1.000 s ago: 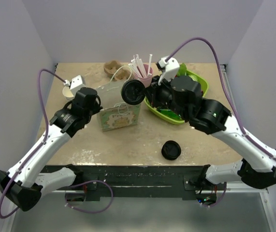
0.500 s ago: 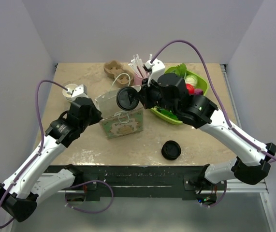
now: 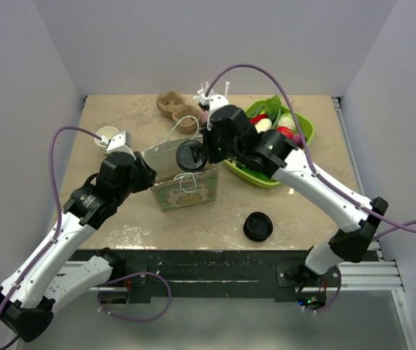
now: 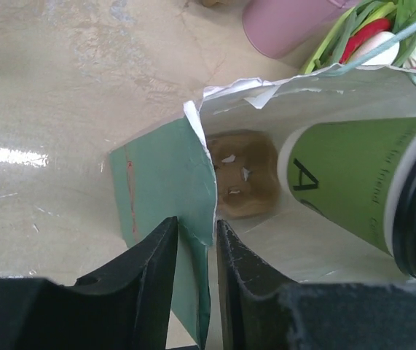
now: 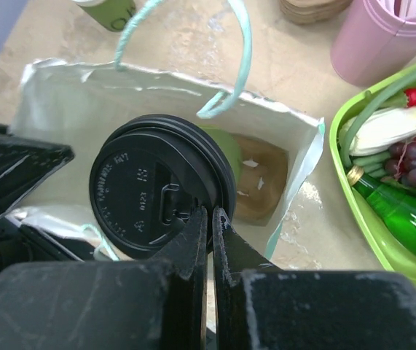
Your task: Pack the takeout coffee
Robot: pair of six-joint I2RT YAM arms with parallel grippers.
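One black "A" marks the takeout coffee (right tool pinching its lid); left tool gapes astride the bag.

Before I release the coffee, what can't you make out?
- Whether the takeout coffee touches the bottom of the bag: in the right wrist view its lid covers it; the left wrist view shows no clear contact line.

Right end effector pinches takeout coffee at lid; bag open beneath.
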